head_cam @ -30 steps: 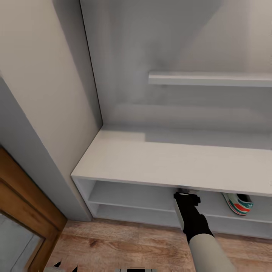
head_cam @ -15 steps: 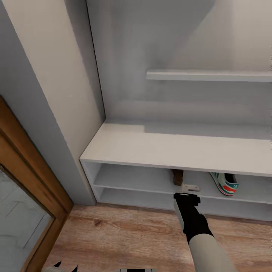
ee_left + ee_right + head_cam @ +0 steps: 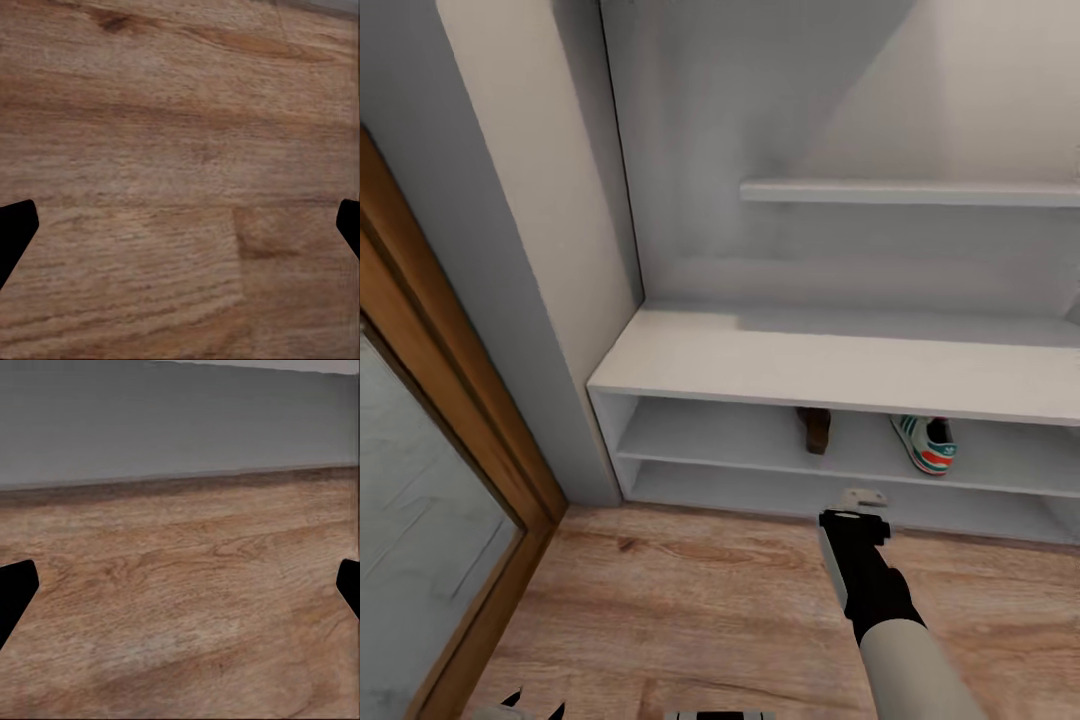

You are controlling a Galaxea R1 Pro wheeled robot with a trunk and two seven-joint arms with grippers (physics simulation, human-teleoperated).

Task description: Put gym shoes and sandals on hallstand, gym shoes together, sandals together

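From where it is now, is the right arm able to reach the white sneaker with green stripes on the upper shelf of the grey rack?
Probably yes. The right gripper, empty with fingers apart, sits before the light-grey rack; the sneaker lies in the open compartment, nothing between.

Shoes in the hallstand's upper compartment
A sandal [image 3: 816, 430] lies left of a gym shoe [image 3: 926, 443], apart, inside the hallstand [image 3: 760, 365]; corridor floor [image 3: 690, 610] lies nearer.
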